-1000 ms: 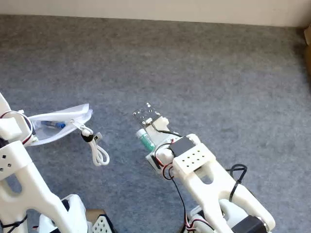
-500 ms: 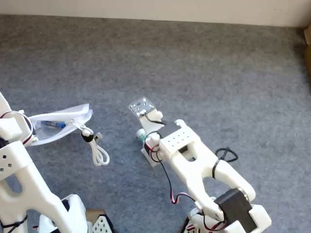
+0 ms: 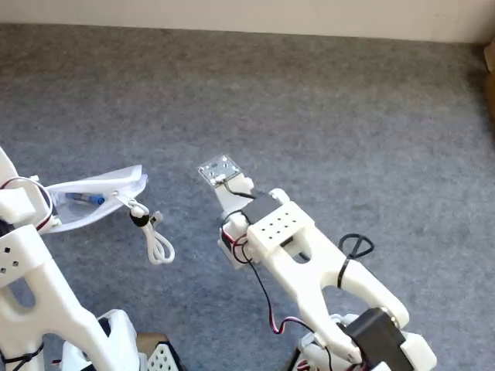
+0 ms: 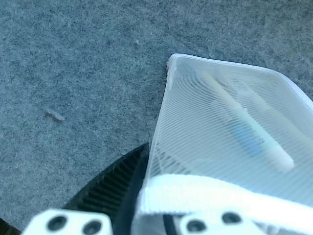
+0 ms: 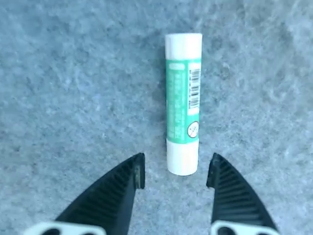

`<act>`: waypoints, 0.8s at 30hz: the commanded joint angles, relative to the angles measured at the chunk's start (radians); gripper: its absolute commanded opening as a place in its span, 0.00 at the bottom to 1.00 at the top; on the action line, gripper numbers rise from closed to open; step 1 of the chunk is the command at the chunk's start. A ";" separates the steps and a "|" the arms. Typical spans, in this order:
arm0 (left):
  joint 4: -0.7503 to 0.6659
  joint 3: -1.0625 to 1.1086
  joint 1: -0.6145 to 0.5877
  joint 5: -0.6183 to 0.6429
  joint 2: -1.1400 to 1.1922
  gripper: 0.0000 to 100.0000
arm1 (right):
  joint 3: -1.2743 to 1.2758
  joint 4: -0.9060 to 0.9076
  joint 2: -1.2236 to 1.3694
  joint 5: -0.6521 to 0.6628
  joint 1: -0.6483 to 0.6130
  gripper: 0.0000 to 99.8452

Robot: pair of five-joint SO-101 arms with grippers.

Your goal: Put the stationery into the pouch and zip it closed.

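Observation:
The clear striped pouch (image 3: 97,195) hangs at the far left with its mouth toward the middle, and a blue-tipped pen (image 3: 83,199) lies inside it. My left gripper (image 4: 146,196) is shut on one end of the pouch (image 4: 220,127), where the pen (image 4: 247,134) shows through the wall. A green and white glue stick (image 5: 183,103) lies flat on the grey carpet. My right gripper (image 5: 177,164) hovers open over its near end, one finger on each side. In the high view the right arm (image 3: 282,232) covers the stick.
A white cord loop (image 3: 157,243) with a black bead trails from the pouch's zip onto the carpet. Grey carpet (image 3: 348,116) stretches open behind and to the right. A pale wall runs along the far edge.
My right arm swung left and forward over the glue stick, which now lies hidden under it in the high view. The left arm and pouch stayed put.

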 commanded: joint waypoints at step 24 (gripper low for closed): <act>-0.023 0.024 0.013 0.006 0.001 0.01 | -0.054 -0.213 0.143 0.081 -0.005 0.19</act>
